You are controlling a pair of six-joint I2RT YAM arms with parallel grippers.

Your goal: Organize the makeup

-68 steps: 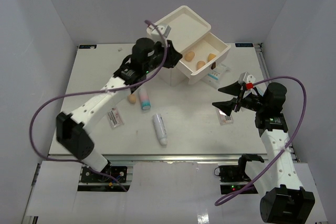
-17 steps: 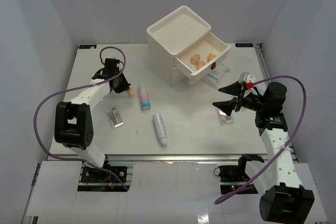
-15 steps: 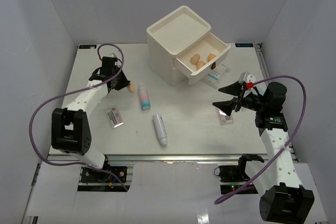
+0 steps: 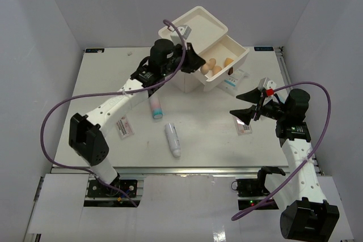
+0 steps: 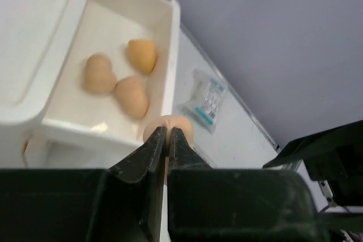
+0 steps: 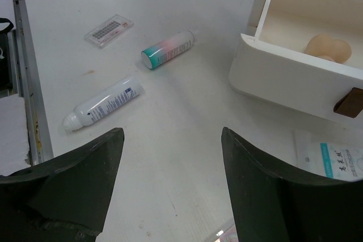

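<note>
Here the left tool pinches a tan sponge over the open drawer.

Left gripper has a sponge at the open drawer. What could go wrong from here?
1. The left gripper holds the sponge roughly above the drawer's rim, not its middle. Released here, it might bounce out toward the sachet.
2. Only the fingertips pinch the sponge, so it could slip free before it is over the drawer.
</note>
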